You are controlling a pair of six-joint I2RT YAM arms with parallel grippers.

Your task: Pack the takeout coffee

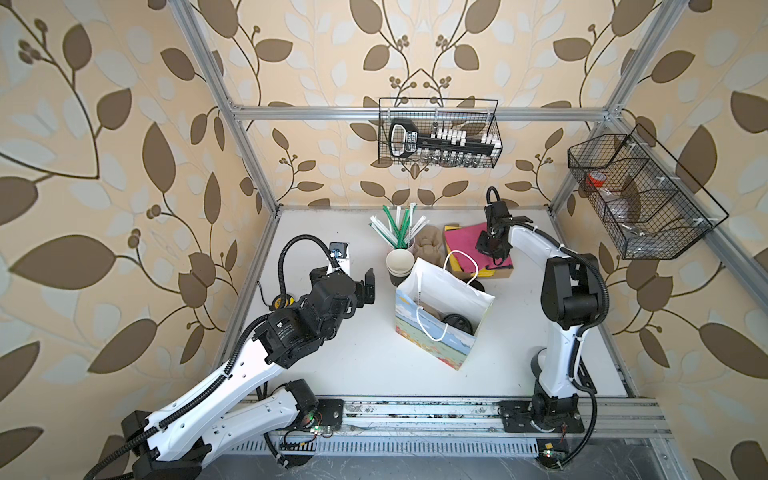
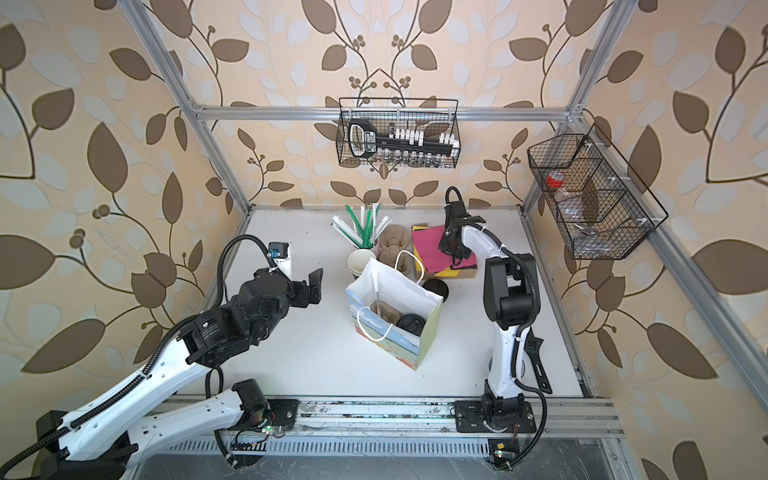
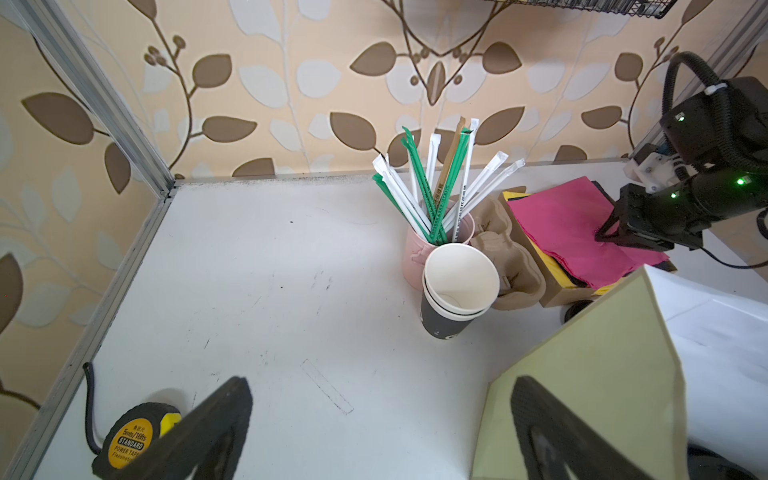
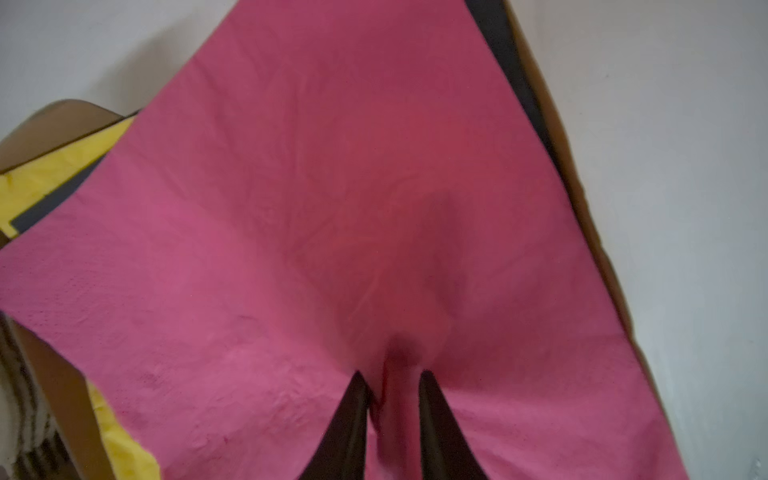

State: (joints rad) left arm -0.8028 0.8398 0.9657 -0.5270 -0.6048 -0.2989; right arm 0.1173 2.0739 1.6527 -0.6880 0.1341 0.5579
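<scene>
Your right pincer (image 4: 391, 376) stands narrow on the napkin (image 4: 291, 208) behind the bag (image 1: 440, 286); gripping or not, I cannot tell. Your left pincer (image 3: 380, 382) gapes beside the bag. The coffee (image 1: 456, 322) sits inside. I'd call this the napkin step: lift one sheet cleanly.

I operate a lab cell staged as a café: aluminium frame (image 3: 104, 108), wallpaper (image 3: 291, 83), straws (image 3: 432, 195) and stacked cups (image 3: 457, 286) ahead of the left gripper (image 3: 382, 432).

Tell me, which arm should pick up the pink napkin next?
Probably the right one. The right fingers press on the pink napkin, with a fold bunched between them. The left fingers hang open beside the paper bag, away from the napkins.
</scene>
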